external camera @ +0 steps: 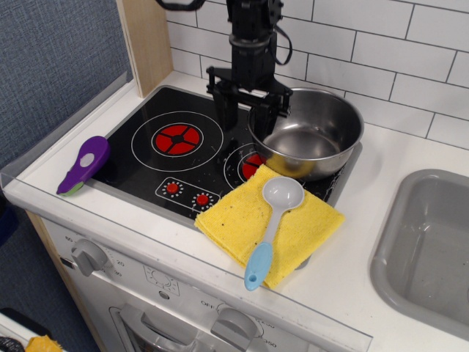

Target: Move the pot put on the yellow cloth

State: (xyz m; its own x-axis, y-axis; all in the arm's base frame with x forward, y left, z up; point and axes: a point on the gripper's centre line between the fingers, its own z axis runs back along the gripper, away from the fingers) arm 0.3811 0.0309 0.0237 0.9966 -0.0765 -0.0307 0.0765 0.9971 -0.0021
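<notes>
Oven front: white panel with grey knobs (89, 255), cut off at the bottom edge.
Spoon: grey-bowled plastic spoon with blue handle (271, 227) lies diagonally on the cloth, covering its middle.
Cloth: square bright yellow cloth (242, 220) sits at the counter's front, far corner over the hob edge, just in front of the pot.
Purple item: purple plastic utensil (84, 165) at the hob's left edge; its shape is hard to read.
Hob: black glass hob (176, 158), right burner mostly hidden under the pot.
Sink: grey sink basin (429, 249), cut off at right.
Pot: round shiny stainless-steel pot (311, 139) on the hob's right rear, not on the cloth.
Gripper: black gripper (248, 110), fingers spread wide, one finger (266, 117) at the pot's left rim; contact unclear. Arm above cut off by the frame.
</notes>
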